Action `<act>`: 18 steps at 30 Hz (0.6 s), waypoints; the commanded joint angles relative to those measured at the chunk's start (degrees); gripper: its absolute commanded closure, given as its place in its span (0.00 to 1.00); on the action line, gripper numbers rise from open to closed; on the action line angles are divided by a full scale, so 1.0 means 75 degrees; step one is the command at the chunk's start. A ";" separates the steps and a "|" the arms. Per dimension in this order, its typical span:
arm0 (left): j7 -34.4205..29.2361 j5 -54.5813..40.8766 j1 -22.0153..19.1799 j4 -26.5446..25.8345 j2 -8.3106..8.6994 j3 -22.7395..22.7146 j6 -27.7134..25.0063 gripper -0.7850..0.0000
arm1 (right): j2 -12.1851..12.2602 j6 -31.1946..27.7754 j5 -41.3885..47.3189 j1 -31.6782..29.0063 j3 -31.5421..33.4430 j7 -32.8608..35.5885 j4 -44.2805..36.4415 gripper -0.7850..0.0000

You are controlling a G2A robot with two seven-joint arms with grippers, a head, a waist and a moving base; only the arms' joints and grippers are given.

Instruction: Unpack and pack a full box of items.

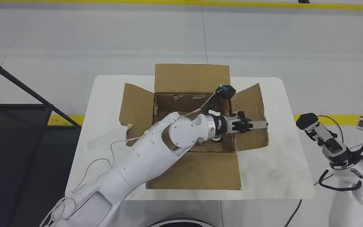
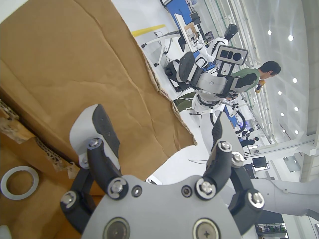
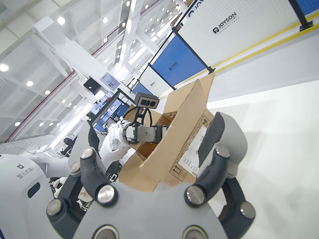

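Box (image 1: 193,170) open mid-table (image 1: 278,170); left gripper (image 1: 262,124) inside by right flap, fingers apart; right gripper (image 1: 308,120) past right edge, fingers apart.

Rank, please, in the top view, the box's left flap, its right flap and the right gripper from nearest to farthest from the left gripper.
1. Right flap: beneath the left gripper.
2. Right gripper: beside the table.
3. Left flap: across the box.
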 commanded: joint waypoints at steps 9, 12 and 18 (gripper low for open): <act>-0.0039 -0.0094 -0.0386 0.0795 -0.0392 0.0460 0.0276 0.00 | 0.0109 -0.0128 -0.0003 -0.0221 0.0215 -0.0378 0.0157 0.00; -0.0100 -0.0109 -0.0450 0.0979 -0.0481 0.0527 0.0361 0.00 | 0.0109 -0.0128 -0.0003 -0.0221 0.0215 -0.0378 0.0157 0.00; -0.0106 -0.0114 -0.0473 0.1152 -0.0594 0.0511 0.0344 0.00 | 0.0109 -0.0128 -0.0003 -0.0221 0.0215 -0.0378 0.0157 0.00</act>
